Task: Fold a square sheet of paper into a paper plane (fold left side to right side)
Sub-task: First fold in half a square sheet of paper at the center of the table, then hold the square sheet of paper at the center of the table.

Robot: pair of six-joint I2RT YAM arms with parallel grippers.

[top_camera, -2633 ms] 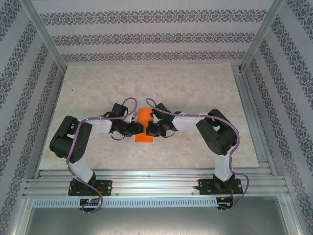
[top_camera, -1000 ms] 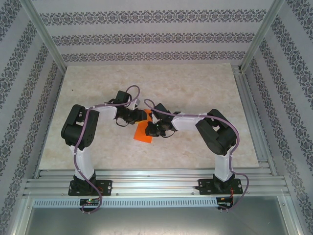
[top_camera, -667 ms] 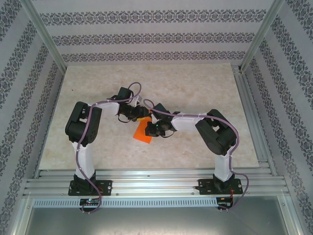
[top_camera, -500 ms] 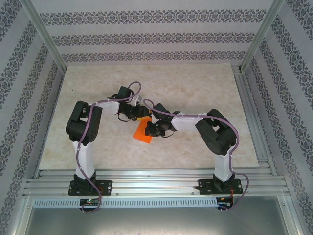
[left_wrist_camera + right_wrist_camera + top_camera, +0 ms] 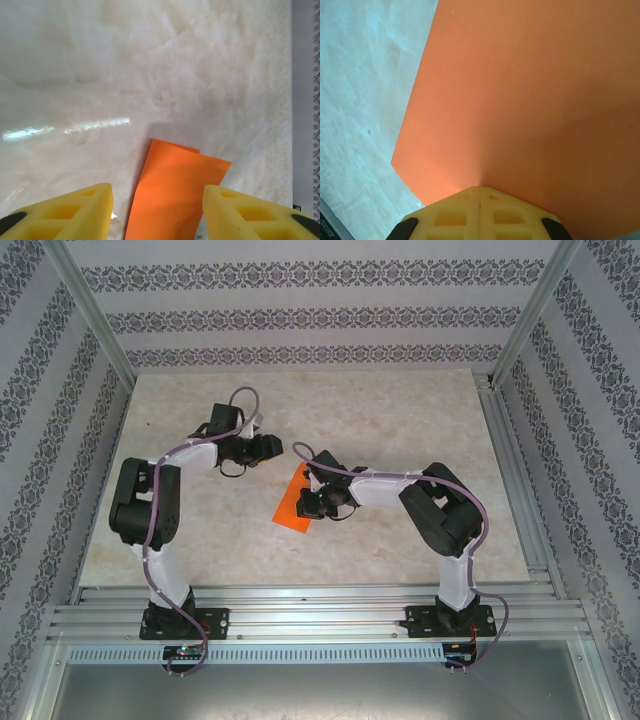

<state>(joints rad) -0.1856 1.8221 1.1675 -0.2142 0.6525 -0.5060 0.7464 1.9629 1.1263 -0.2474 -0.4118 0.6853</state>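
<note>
Folded orange paper (image 5: 290,508) sits mid-counter (image 5: 400,410), its right side pressed down under the closed right pincer (image 5: 480,192), while the left pincer (image 5: 157,200) hovers half-open and empty nearby; the side fold looks made, so pressing the crease flat likely comes next.

Bare table (image 5: 420,430) opens across the upper right and bottom centre of the top view. At centre the right gripper (image 5: 304,503) and the paper (image 5: 287,505) it presses down block passage; the left gripper (image 5: 270,445) hangs up-left, a narrow gap between them
</note>
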